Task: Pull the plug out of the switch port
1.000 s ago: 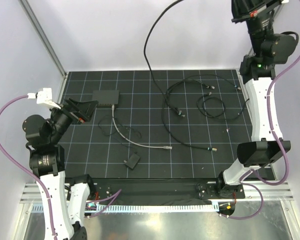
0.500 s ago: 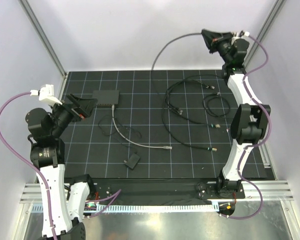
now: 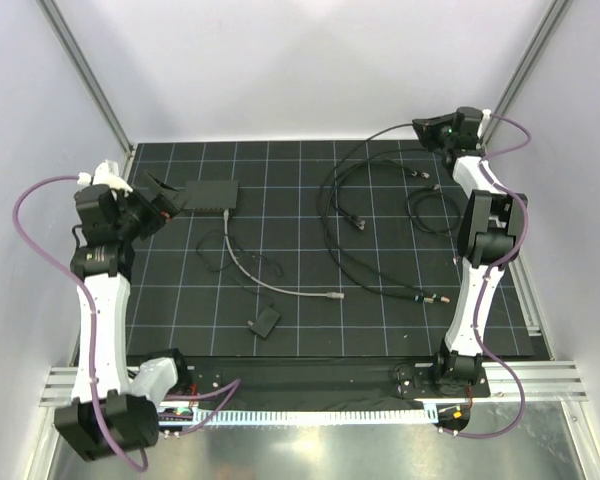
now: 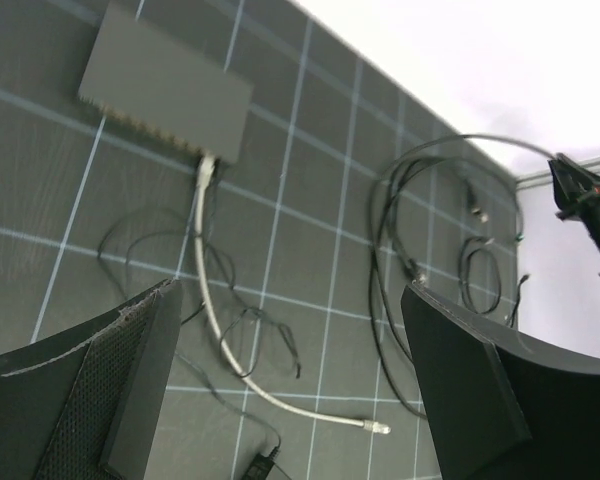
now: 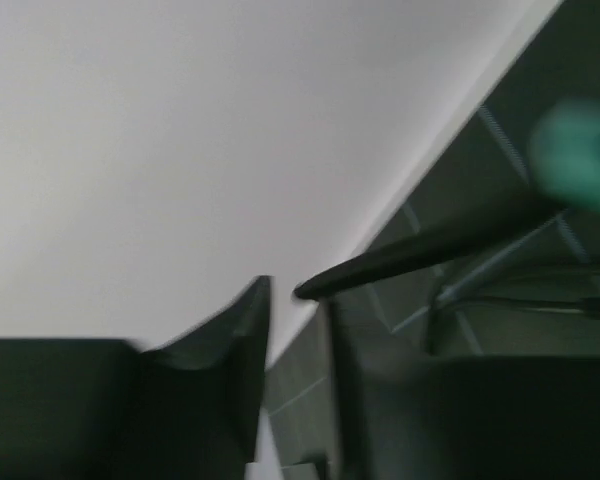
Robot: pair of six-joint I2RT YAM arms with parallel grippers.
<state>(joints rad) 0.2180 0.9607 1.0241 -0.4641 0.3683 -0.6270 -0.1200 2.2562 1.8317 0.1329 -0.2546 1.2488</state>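
Wide-spread left claw (image 4: 290,295), empty, hanging above the dark gridded tabletop (image 4: 40,250). Ahead of its fingertips and a little to their left: flat dark-grey rectangular switch box (image 4: 165,95), lying flat, ports along the edge facing the claw. Seated in a port near that edge's right end: small pale-grey plug (image 4: 206,165), trailing a pale-grey cable (image 4: 212,330) back down between the fingers. Expect a light, hard plug, probably latched by a small clip, on a limp cable. Expect a light box too, likely to slide or lift if tugged. Best to pinch the plug body itself, hard against the port, not the soft cable, and draw straight out along the tabletop. Far off to the right: right claw (image 3: 425,130), at the far tabletop corner, fingers near together. Too blurred there to tell whether pinching the loose black cable (image 3: 325,210).
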